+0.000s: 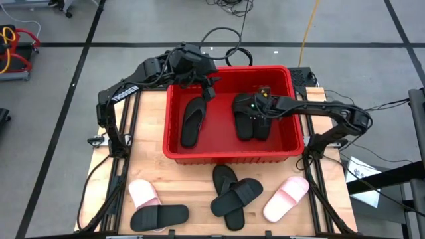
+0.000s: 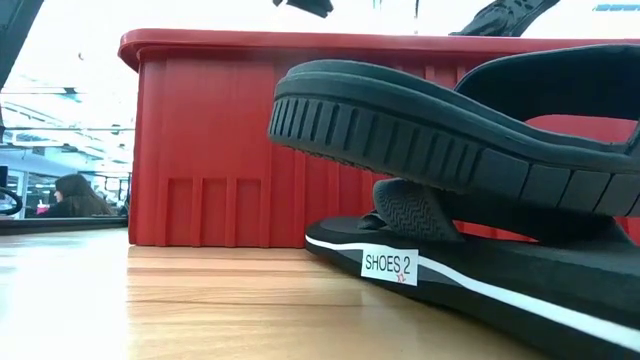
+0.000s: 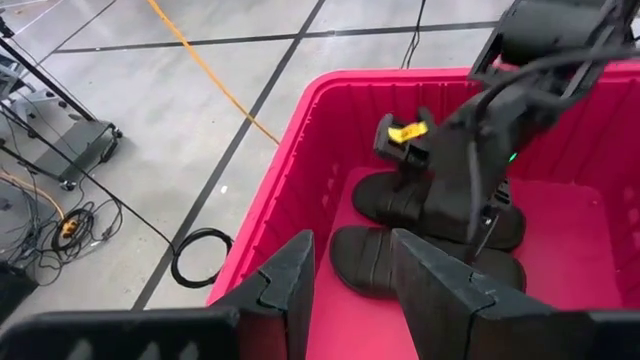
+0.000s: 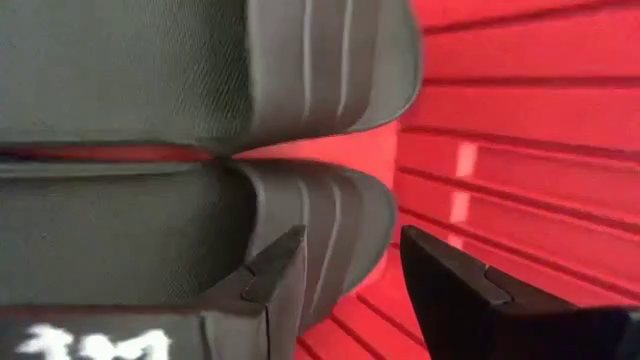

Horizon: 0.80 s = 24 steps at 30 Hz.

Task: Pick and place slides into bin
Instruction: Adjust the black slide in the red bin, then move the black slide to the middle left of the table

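Note:
The red bin (image 1: pixel 174 106) stands at the table's far middle. A black thong slide (image 1: pixel 192 121) lies flat in its left half. Two black wide-strap slides (image 1: pixel 251 119) lie side by side in its right half. My right gripper (image 1: pixel 255 106) is open, low inside the bin above these two slides (image 4: pixel 150 230), with its fingers standing over one slide's end and the red floor. My left gripper (image 1: pixel 211 89) is open and empty, above the bin's far left part; its wrist view (image 3: pixel 350 275) looks across at the two slides (image 3: pixel 430 205).
On the table in front of the bin lie a pink slide (image 1: pixel 143 194), a black slide (image 1: pixel 159 216), a pile of black slides (image 1: pixel 232 194) and another pink slide (image 1: pixel 287 198). In the low view, the stacked black slides (image 2: pixel 450 130) fill the foreground. Cables lie on the floor behind the table.

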Each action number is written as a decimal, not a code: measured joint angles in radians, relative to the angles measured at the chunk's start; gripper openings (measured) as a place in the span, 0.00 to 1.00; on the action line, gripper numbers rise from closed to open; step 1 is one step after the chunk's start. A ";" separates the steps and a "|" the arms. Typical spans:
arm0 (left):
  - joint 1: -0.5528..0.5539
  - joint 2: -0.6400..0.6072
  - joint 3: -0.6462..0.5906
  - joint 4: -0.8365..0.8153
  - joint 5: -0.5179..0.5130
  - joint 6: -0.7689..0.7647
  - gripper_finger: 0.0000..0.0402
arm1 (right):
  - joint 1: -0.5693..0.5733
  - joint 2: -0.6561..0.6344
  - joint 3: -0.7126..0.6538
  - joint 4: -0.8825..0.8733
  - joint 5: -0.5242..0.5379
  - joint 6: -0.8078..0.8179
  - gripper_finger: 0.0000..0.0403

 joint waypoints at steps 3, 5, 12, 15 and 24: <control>0.000 0.000 0.000 -0.004 -0.022 -0.001 0.33 | 0.013 -0.059 0.000 -0.008 -0.002 0.002 0.38; 0.000 0.000 0.000 -0.011 -0.040 -0.001 0.33 | 0.023 -0.110 0.000 -0.016 -0.003 0.020 0.38; -0.010 -0.049 -0.001 -0.167 -0.074 -0.081 0.33 | 0.081 -0.311 0.000 -0.020 -0.135 0.113 0.37; -0.022 -0.081 -0.001 -0.277 -0.095 -0.185 0.33 | 0.109 -0.383 0.000 -0.016 -0.183 0.162 0.37; -0.127 -0.119 -0.004 -0.632 -0.181 -0.543 0.33 | 0.178 -0.524 0.000 0.010 -0.320 0.213 0.37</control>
